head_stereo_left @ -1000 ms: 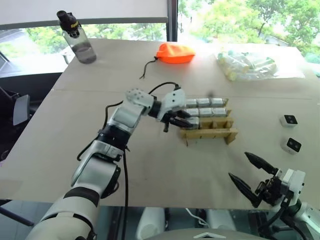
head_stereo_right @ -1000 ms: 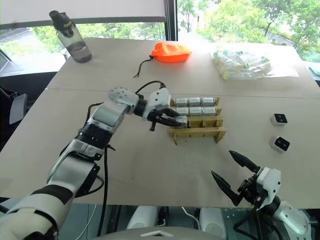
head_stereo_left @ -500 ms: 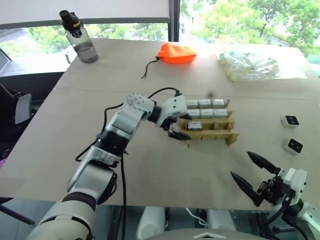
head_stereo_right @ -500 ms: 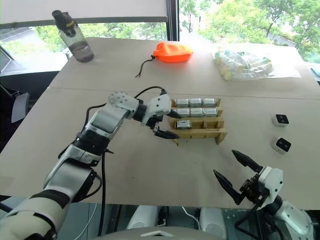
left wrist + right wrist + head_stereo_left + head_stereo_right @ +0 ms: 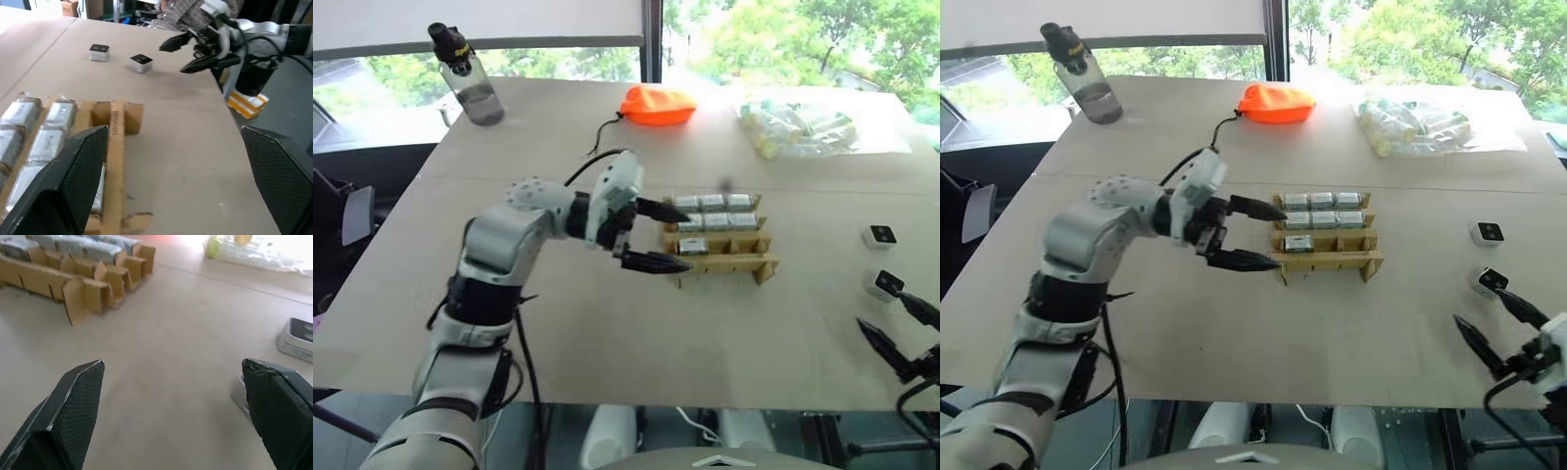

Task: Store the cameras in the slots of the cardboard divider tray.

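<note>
The cardboard divider tray (image 5: 766, 262) sits mid-table. Cameras (image 5: 714, 203) fill its back and middle rows, and one more (image 5: 692, 246) lies in the left slot of the front row. My left gripper (image 5: 688, 240) hovers open and empty at the tray's left end, its fingers level and pointing across it. Two loose cameras (image 5: 879, 235) (image 5: 884, 284) lie on the table at the right, black lenses up. Just in front of the nearer one, my right gripper (image 5: 881, 309) stands open and empty near the table's front edge.
A water bottle (image 5: 470, 83) stands at the back left. An orange drawstring pouch (image 5: 656, 103) and a clear bag of pale items (image 5: 798, 127) lie along the back. The table's front edge runs close under my right gripper.
My left gripper opened, left a camera in the front-row left slot, and drew back and up. My right gripper swung right, to beside the nearer loose camera.
</note>
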